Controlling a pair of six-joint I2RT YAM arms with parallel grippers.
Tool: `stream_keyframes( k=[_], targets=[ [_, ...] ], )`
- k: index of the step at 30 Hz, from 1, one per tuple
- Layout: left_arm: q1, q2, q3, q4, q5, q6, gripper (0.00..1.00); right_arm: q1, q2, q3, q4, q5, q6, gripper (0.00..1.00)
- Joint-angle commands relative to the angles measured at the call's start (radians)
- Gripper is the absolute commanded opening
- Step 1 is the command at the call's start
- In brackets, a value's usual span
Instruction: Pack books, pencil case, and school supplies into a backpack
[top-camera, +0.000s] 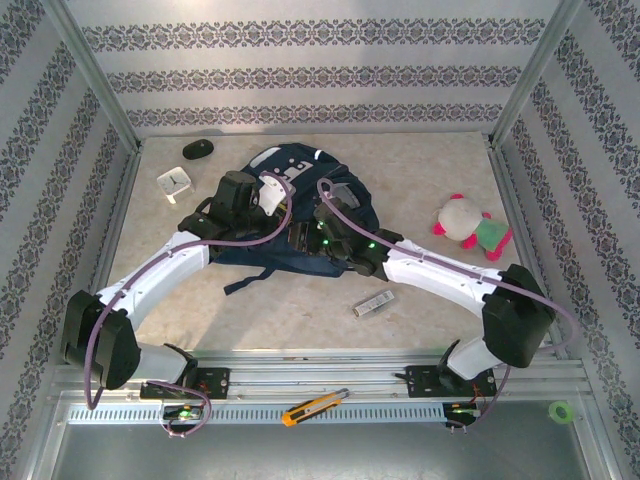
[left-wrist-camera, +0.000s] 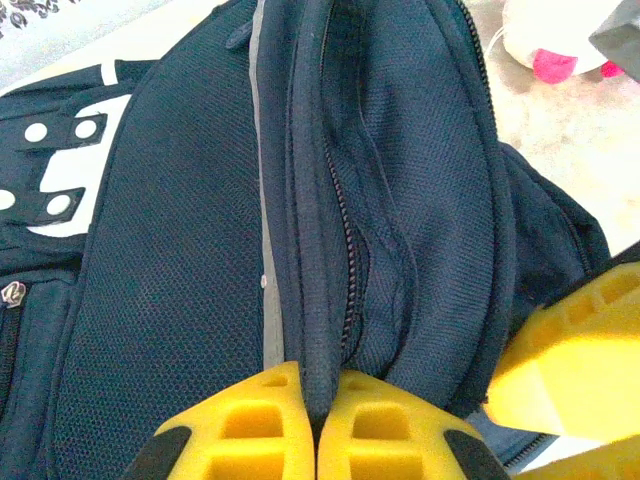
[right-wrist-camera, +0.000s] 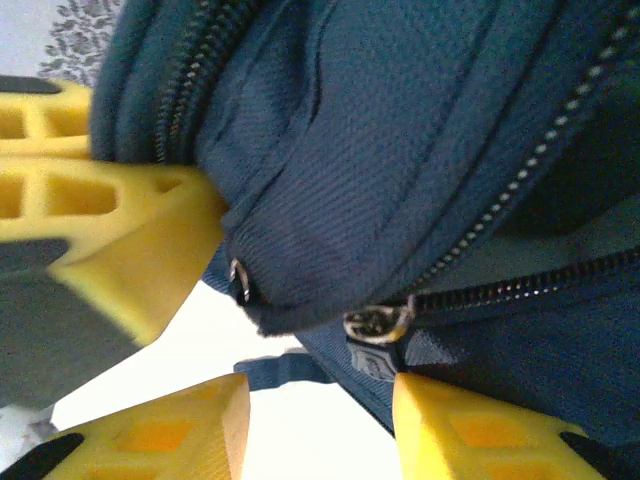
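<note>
Between pressed tips of the left pincer (left-wrist-camera: 318, 405), a seam of the navy, white-patched backpack (left-wrist-camera: 400, 200) is pinched, its length running straight ahead; the right pincer (right-wrist-camera: 320, 425) stands spread.

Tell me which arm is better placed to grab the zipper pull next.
Probably the right. The right gripper stands open with the zipper pull just ahead of its fingers, while the left gripper is shut on a fold of the backpack, holding it.

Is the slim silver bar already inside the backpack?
No, the silver bar lies out on the table, on the near side of the backpack and apart from it.
</note>
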Motion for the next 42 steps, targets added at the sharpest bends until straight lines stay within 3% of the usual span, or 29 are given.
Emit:
stream_keyframes(
  k=[1, 6, 9, 15, 18, 26, 31, 32, 36, 38, 42],
  targets=[
    [0.008, -0.027, 0.064, 0.095, 0.075, -0.062, 0.00, 0.000, 0.040, 0.052, -0.029, 0.125, -0.019, 0.40],
    [0.007, -0.040, 0.055, 0.087, 0.095, -0.068, 0.00, -0.001, 0.050, 0.059, -0.089, 0.301, -0.072, 0.40],
    [0.008, -0.047, 0.045, 0.082, 0.100, -0.066, 0.00, -0.006, 0.053, 0.065, -0.098, 0.338, -0.101, 0.40],
    [0.007, -0.054, 0.036, 0.064, 0.072, -0.041, 0.00, -0.011, 0.041, 0.078, -0.157, 0.429, -0.175, 0.08],
    [0.009, -0.052, 0.039, 0.027, 0.042, 0.010, 0.00, -0.024, -0.002, 0.055, -0.172, 0.428, -0.202, 0.00],
    [0.032, -0.038, 0.014, -0.048, -0.001, 0.146, 0.00, -0.131, -0.119, -0.049, -0.171, 0.157, -0.208, 0.00],
    [0.033, -0.026, -0.020, -0.025, 0.087, 0.134, 0.00, -0.160, -0.147, -0.103, -0.112, -0.020, -0.252, 0.00],
    [0.033, -0.022, -0.026, -0.007, 0.108, 0.104, 0.00, -0.163, -0.148, -0.112, -0.103, -0.052, -0.258, 0.02],
    [0.033, -0.008, -0.041, 0.019, 0.234, 0.037, 0.00, -0.202, -0.154, -0.175, 0.091, -0.300, -0.189, 0.42],
    [0.033, -0.012, -0.047, 0.016, 0.242, 0.032, 0.00, -0.220, -0.156, -0.222, 0.253, -0.392, -0.110, 0.48],
    [0.033, -0.026, -0.061, -0.007, 0.284, 0.078, 0.00, -0.235, -0.113, -0.223, 0.375, -0.417, -0.012, 0.53]
  ],
)
